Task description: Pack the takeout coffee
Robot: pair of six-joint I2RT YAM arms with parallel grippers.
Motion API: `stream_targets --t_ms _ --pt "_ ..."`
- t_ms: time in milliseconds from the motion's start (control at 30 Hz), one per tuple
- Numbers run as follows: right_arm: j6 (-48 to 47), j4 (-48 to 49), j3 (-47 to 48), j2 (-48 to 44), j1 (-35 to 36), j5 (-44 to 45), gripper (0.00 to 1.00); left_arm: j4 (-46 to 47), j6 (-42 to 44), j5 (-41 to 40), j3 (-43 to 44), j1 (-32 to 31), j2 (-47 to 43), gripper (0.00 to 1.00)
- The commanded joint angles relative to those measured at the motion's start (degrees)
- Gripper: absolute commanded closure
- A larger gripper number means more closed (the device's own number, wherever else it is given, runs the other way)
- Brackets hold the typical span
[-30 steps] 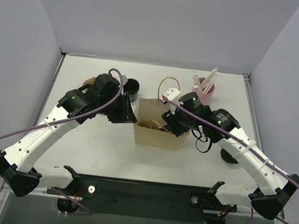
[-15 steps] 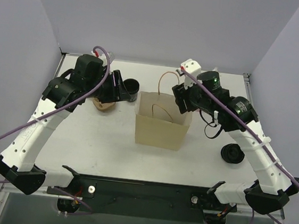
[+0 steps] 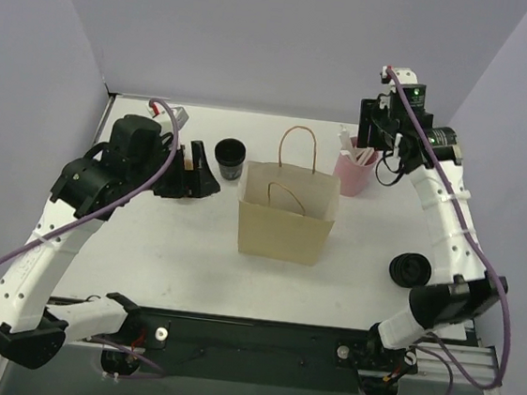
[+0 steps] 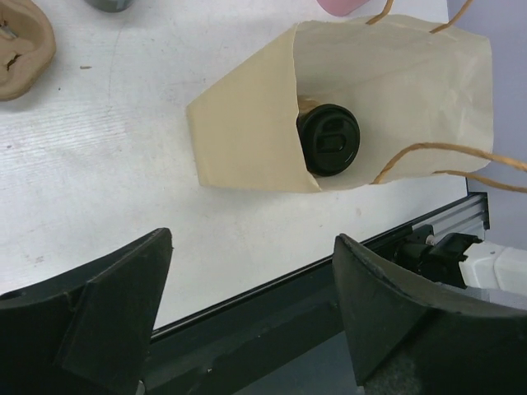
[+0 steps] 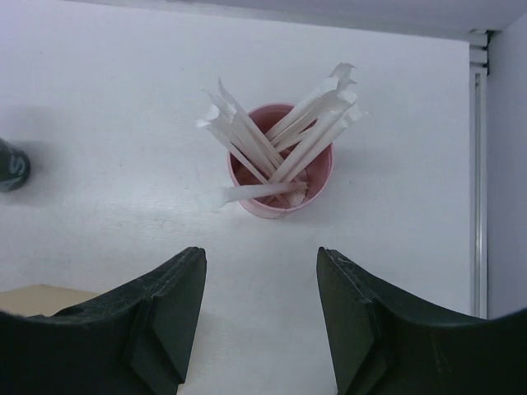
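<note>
A brown paper bag with twine handles stands mid-table. Looking into the bag from the left wrist, I see a coffee cup with a black lid inside it; the top view hides that cup. My left gripper hovers left of the bag, open wide and holding nothing. High at the back right, my right gripper hangs over a pink cup of wrapped straws, open and empty.
A dark cup stands behind the bag's left corner. A loose black lid lies to the right. A brown moulded piece sits by the left gripper. The pink straw cup is close behind the bag.
The left gripper drew back from the bag to the left and opened wide. The right arm lifted out of the bag and swung up and back over the straw cup.
</note>
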Motion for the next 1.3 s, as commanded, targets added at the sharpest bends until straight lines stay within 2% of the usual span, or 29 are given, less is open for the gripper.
stream_targets --t_ms 0,233,367,467,900,1167,1267 --pt "1.0 -0.1 4.4 8.7 -3.8 -4.4 0.44 -1.5 1.8 -1.3 -0.7 0.7 -3.3 0.09" --pt "-1.2 1.9 7.2 17.7 -5.8 -2.3 0.47 -8.7 3.9 -4.2 3.6 1.1 -3.6 0.06" --pt "1.4 4.5 9.1 19.5 -7.6 1.9 0.58 -9.9 3.5 -4.9 4.0 1.2 -4.2 0.06" --pt "4.2 6.2 9.7 20.7 -9.1 3.4 0.62 -10.0 2.9 -4.5 3.9 1.2 -4.6 0.06" --pt "5.8 6.9 14.1 27.1 -14.2 -3.0 0.64 -10.7 1.4 -4.3 4.9 1.1 -3.3 0.06" --pt "5.2 8.4 13.6 29.1 -15.3 -8.1 0.76 -11.5 0.9 -4.4 5.9 1.2 -2.2 0.06" --pt "5.3 9.0 13.0 29.0 -15.4 -8.1 0.85 -11.3 0.6 -4.2 6.1 1.2 -1.7 0.06"
